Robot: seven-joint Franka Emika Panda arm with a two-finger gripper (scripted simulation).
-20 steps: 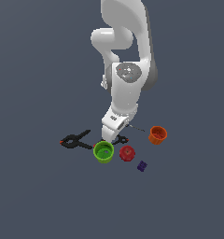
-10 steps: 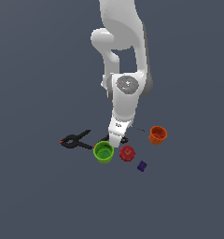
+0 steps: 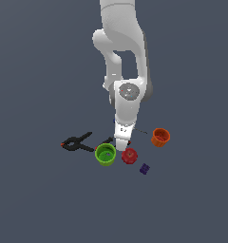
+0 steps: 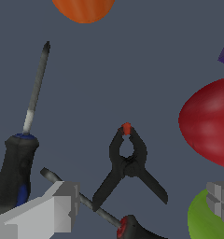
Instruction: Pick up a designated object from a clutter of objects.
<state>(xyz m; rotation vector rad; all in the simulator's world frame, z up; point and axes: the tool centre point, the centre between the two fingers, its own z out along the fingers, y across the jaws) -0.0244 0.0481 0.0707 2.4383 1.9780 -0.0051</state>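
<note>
target: small black spring clamp (image 4: 128, 165), red-orange tip, lying flat on the tabletop (image 3: 44, 199), untouched
where: mid-clutter, directly under the end effector (image 3: 121, 146); in ext view mostly hidden behind the arm, btwn green cup (image 3: 105, 154) and red round piece (image 3: 129, 155)
end effector: fingers spread wide, nothing held; wrist view shows one finger (image 4: 58, 207) on either side of the clamp, w/ clear gap to both
key relation: clamp sits roughly centred btwn the fingers, a bit closer to one; its long axis runs from tip to splayed handles, crosswise to the line btwn the fingers, so closing would pinch across the body, I judge
height: low over the clutter, not yet at clamp level as far as I can tell
neighbours: blue-handled screwdriver (image 4: 18, 154) just beside one finger; a 2nd dark tool w/ red end (image 4: 132, 228) lies near the handles; larger black clamp (image 3: 77, 142) well apart to ext view's left; orange cup (image 3: 160, 137) to ext view's right; purple cube (image 3: 144, 168) near side
next, prob.: straight descent, then close
risk: finger clipping screwdriver or cup rim on the way down
</note>
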